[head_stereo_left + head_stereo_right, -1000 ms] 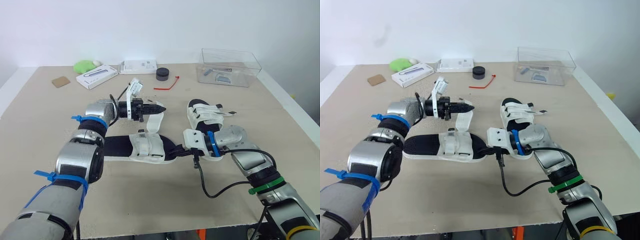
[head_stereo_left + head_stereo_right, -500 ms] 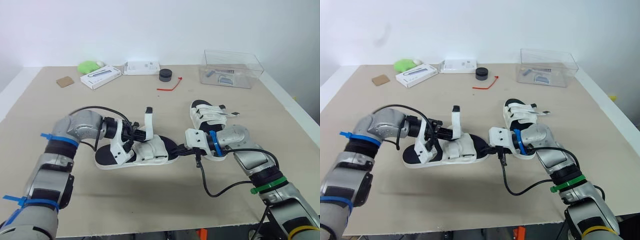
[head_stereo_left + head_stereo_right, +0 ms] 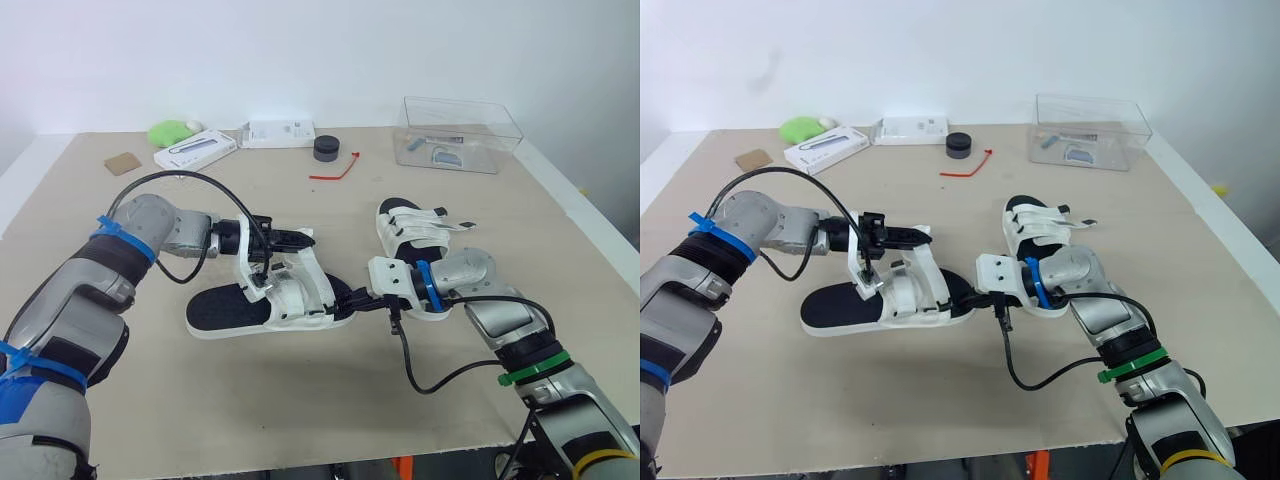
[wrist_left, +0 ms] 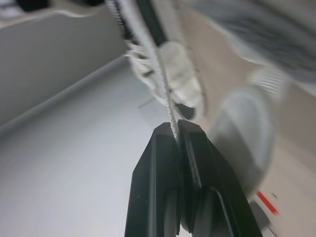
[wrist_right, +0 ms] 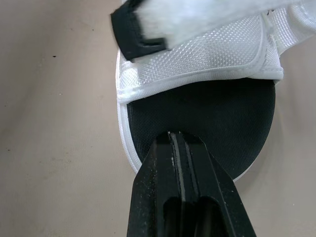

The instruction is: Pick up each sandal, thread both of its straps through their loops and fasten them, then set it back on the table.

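Honestly, my left fingers (image 4: 160, 168) clamp only the strap (image 3: 285, 266) edge, right fingers (image 5: 159, 197) closed against the sandal (image 3: 222, 312); tugging could slip it.

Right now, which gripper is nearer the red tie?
Left. The left gripper, holding a strap, is in front of the red tie; the right gripper is farther from it, at the sandal's toe.

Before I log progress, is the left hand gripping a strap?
Yes, the left hand is shut on a thin white strap.

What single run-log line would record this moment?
left gripper: shut on strap | right gripper: shut, at end of near sandal | far sandal: on table
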Tool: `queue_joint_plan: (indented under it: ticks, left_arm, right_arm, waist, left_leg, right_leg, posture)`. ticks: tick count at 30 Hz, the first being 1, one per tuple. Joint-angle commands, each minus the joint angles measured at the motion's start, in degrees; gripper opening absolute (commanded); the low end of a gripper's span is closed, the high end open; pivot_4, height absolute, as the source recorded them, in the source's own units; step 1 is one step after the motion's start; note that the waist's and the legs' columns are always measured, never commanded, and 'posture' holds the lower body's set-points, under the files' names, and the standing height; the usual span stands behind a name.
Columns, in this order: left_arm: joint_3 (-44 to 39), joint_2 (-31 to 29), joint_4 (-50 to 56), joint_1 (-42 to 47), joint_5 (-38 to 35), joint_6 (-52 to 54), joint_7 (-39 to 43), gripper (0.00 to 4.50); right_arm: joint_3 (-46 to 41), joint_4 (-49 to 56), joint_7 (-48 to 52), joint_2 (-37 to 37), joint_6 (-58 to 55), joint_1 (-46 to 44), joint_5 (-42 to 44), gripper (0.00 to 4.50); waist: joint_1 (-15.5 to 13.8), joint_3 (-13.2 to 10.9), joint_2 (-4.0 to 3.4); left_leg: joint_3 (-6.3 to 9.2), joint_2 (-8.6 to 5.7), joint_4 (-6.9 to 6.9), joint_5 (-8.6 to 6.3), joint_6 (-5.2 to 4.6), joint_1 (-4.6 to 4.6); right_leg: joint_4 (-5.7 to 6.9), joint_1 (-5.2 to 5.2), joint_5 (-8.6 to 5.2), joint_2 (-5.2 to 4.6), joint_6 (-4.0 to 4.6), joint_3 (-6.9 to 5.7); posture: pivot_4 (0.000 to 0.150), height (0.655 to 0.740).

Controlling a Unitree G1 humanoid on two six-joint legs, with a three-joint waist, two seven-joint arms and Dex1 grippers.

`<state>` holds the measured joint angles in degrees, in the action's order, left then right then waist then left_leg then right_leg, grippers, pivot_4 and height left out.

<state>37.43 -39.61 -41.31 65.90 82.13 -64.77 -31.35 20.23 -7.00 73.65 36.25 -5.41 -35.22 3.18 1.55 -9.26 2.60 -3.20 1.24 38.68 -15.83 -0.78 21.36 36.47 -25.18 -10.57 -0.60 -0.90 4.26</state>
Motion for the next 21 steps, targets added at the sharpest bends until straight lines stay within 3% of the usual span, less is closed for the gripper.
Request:
queue_joint_plan:
  ticks: [1,2,3,5,8,9,12,14,15,18,21]
  left_arm:
    - [-0.5,-2.9,-1.0,1.0,-13.3,-13.0,5.0,0.08]
    - [-0.2,-3.3,-1.5,0.5,-16.4,-16.6,6.6,0.08]
    - [0.7,-3.7,-2.9,0.5,-20.0,-19.6,9.1,0.36]
    - [2.8,-2.5,-10.7,1.6,-29.1,-22.4,16.4,0.97]
    - [6.1,-0.5,-21.2,4.3,-42.1,-25.4,25.3,2.40]
    - [7.2,0.1,-24.5,5.1,-46.0,-26.4,28.1,2.40]
    - [11.6,-4.7,-8.6,-1.7,-80.3,-8.7,54.1,2.40]
    - [9.1,-7.9,2.4,-6.0,-96.5,5.2,69.8,2.40]
    - [6.8,-8.6,5.9,-7.4,-101.4,10.6,75.1,2.40]
    - [-1.6,-12.2,20.0,-12.5,-123.3,44.3,88.8,2.40]
    - [-7.0,-16.6,31.3,-18.7,-129.7,60.6,94.8,2.40]
  right_arm:
    - [1.8,-1.0,0.8,0.7,-0.5,1.8,-1.9,0.00]
    - [1.8,-1.0,0.8,0.7,-0.5,1.9,-1.9,0.00]
    - [1.8,-1.0,0.8,0.7,-0.4,2.0,-1.9,0.00]
    - [2.0,-1.1,0.9,0.6,-0.4,2.1,-2.0,0.00]
    - [2.2,-1.3,1.0,0.2,-0.2,2.0,-2.0,0.00]
    - [2.3,-1.5,1.1,0.0,-0.2,1.9,-2.0,0.00]
    - [2.5,-2.0,1.2,-0.4,0.0,1.4,-2.1,0.00]
    - [2.5,-2.4,1.2,-0.7,0.2,1.2,-2.1,0.00]
    - [2.5,-2.6,1.2,-0.8,0.2,1.0,-2.1,0.00]
    - [2.7,-2.9,1.2,-1.2,0.4,1.0,-2.2,0.00]
    - [2.8,-2.7,1.3,-1.3,0.3,1.1,-2.0,0.00]
  waist:
    - [0.0,0.0,0.00]
    - [0.0,0.0,0.00]
    - [0.0,0.0,0.00]
    - [-0.2,0.0,0.00]
    - [-0.3,0.0,0.02]
    - [-0.3,0.0,0.04]
    - [0.1,0.0,0.06]
    - [0.6,0.0,0.05]
    - [0.8,0.0,0.05]
    - [1.1,0.0,0.05]
    - [1.2,0.0,0.01]
  left_leg:
    - [-0.03,0.00,0.00,0.00,0.00,0.00]
    - [-0.11,0.00,0.00,0.00,0.00,-0.01]
    - [-0.22,0.00,0.00,0.00,0.00,-0.01]
    - [-0.30,-0.02,0.00,0.00,0.00,-0.03]
    - [-0.39,-0.08,0.05,0.01,0.00,-0.10]
    - [-0.39,-0.10,0.11,0.00,0.00,-0.09]
    - [-0.44,-0.10,0.14,0.00,0.01,-0.06]
    - [-0.45,-0.02,0.13,-0.04,0.01,-0.04]
    - [-0.44,0.02,0.13,-0.06,0.03,-0.02]
    - [-0.19,-0.03,0.19,-0.06,0.04,0.00]
    - [0.20,0.08,0.33,-0.07,0.03,0.07]
  right_leg:
    - [0.00,0.00,0.00,-0.01,0.00,0.00]
    - [0.00,0.00,0.00,-0.02,0.00,0.01]
    - [-0.01,0.00,0.00,-0.04,0.01,0.02]
    - [-0.01,0.02,0.00,-0.14,0.01,0.02]
    - [0.00,0.10,0.00,-0.12,-0.02,0.02]
    - [0.00,0.12,-0.02,-0.10,-0.05,0.02]
    - [0.02,0.07,-0.06,-0.04,-0.10,0.09]
    - [0.08,0.00,-0.11,0.05,-0.07,0.16]
    - [0.19,-0.05,-0.18,0.11,-0.05,0.19]
    - [0.51,-0.08,-0.40,0.24,-0.09,0.20]
    - [0.65,-0.11,-0.72,0.51,-0.30,0.18]
  posture:
    - [0.150,0.7400]
    - [0.150,0.7400]
    - [0.150,0.7400]
    - [0.150,0.7400]
    - [0.150,0.7400]
    - [0.150,0.7400]
    - [0.150,0.7400]
    - [0.150,0.7400]
    - [0.150,0.7400]
    - [0.150,0.7400]
    - [0.150,0.7400]
